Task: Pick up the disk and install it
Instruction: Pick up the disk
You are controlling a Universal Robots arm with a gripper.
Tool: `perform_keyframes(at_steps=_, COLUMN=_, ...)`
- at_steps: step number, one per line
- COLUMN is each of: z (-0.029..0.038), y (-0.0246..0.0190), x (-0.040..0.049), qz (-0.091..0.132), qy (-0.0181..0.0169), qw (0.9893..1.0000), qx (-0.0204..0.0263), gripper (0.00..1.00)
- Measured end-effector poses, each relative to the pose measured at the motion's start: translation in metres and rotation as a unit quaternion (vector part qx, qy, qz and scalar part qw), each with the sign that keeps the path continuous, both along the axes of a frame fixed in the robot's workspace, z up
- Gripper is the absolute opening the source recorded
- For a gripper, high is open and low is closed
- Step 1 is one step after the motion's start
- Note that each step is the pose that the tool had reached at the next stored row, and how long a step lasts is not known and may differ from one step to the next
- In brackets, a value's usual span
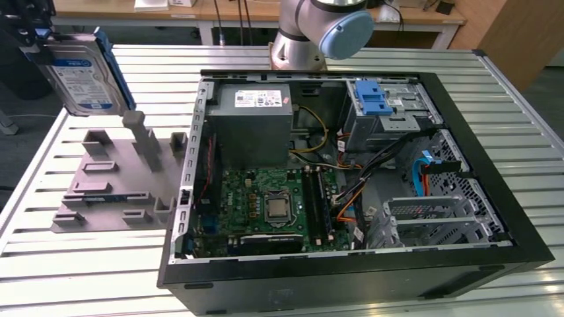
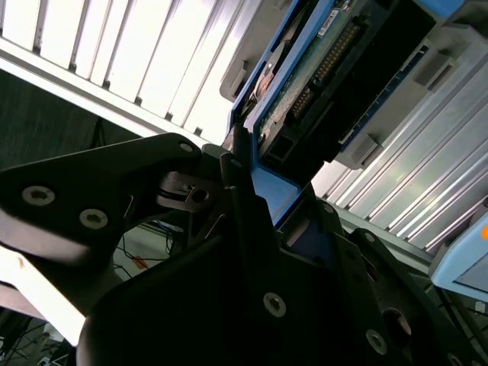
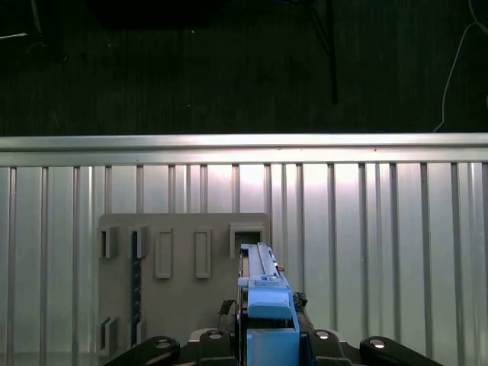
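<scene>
The disk (image 1: 88, 76), a silver hard drive with a white-and-blue label and a blue rail frame, hangs in the air at the exterior view's upper left, above the grey holder (image 1: 115, 188). My gripper (image 1: 42, 45) is shut on its top end. In the first wrist view the disk (image 3: 263, 286) shows edge-on between my fingers, over the holder (image 3: 183, 259). The second wrist view looks up along the black fingers (image 2: 236, 175) clamped on the disk's blue frame (image 2: 267, 191), with its circuit board side (image 2: 320, 72) facing the camera.
The open computer case (image 1: 352, 165) lies on the slatted metal table (image 1: 79, 271) to the exterior view's right of the holder. A drive bay with a blue latch (image 1: 374, 99) sits at its far side, next to the grey power supply (image 1: 255, 125). The arm's base (image 1: 308, 33) stands behind the case.
</scene>
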State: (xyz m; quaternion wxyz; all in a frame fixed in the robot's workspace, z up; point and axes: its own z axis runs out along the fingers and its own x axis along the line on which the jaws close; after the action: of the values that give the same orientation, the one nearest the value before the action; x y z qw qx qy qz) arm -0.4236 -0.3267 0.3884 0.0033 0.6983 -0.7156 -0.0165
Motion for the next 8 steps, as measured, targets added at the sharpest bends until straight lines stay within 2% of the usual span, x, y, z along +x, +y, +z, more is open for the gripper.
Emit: perform_keyframes(at_steps=8, z=0.0021, y=0.0000, x=0.0000, qz=0.000, qy=0.0000, qw=1.0000, qx=0.0000, gripper=0.36)
